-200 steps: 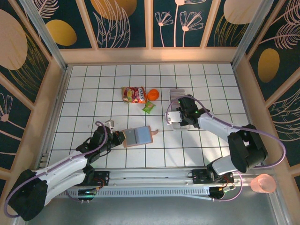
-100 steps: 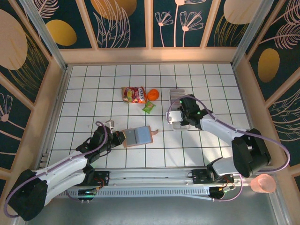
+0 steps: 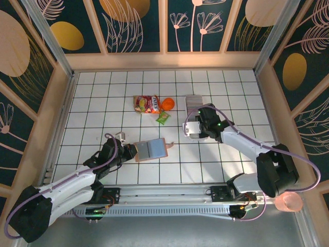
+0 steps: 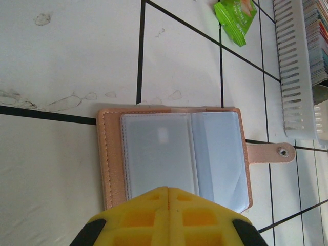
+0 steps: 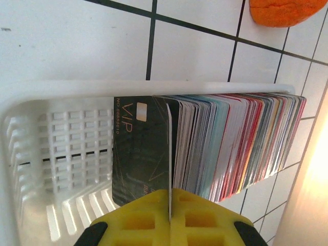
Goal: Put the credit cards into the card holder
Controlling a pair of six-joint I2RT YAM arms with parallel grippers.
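Observation:
The salmon-pink card holder (image 3: 151, 149) (image 4: 174, 154) lies open on the tiles, grey pockets up and snap tab to the right. My left gripper (image 3: 126, 151) (image 4: 169, 190) is shut, its yellow tips over the holder's near edge, and nothing shows between them. The credit cards (image 5: 241, 143) (image 4: 315, 41) stand as a dense striped row in a white slotted tray (image 5: 46, 143) (image 3: 194, 100). My right gripper (image 3: 198, 123) (image 5: 169, 197) is shut on one thin card seen edge-on at the row's front, beside a black VIP card (image 5: 138, 148).
A red snack packet (image 3: 146, 104), a round orange thing (image 3: 167, 103) (image 5: 282, 10) and a small green packet (image 3: 163, 118) (image 4: 236, 18) lie behind the holder, left of the tray. A pink cup (image 3: 288, 201) sits off the table at the near right.
My right gripper has shifted slightly toward the far side over the tray, and its arm has swung a little to the right. The left arm and card holder have not moved.

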